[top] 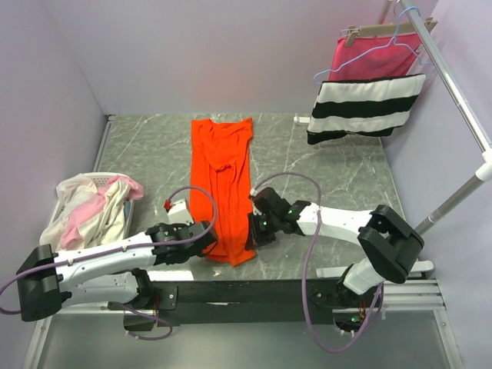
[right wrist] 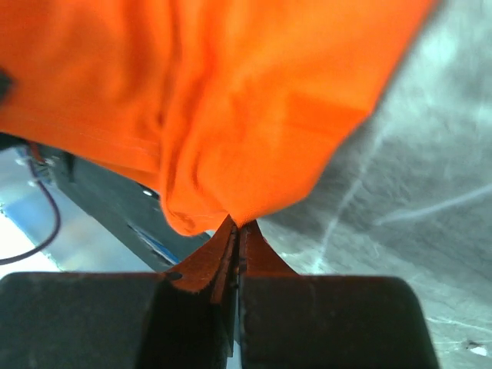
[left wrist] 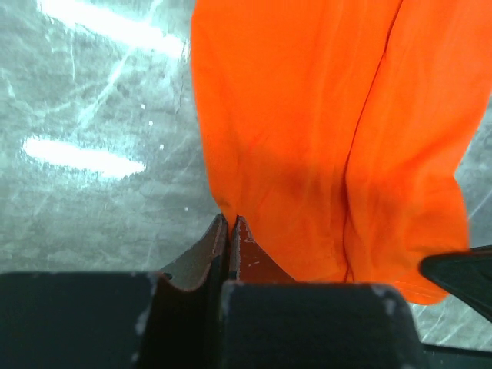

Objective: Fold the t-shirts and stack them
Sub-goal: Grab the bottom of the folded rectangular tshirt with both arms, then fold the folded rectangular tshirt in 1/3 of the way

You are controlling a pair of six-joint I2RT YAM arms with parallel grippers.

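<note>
Top external: left hand and right hand each clamped on near hem corners of orange-red t-shirt.

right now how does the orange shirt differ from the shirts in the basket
The orange shirt lies in a long strip on the table; the basket shirts sit crumpled. The left tool and right tool pinch the orange shirt's near end; the basket shirts are untouched. All are cloth.

shirt: cut by top and right edges, left wrist view; upper part blurred, right wrist view.
pile in basket: tangled; number of cloths cannot tell.
rack: pole cut by right edge, top view.
</note>
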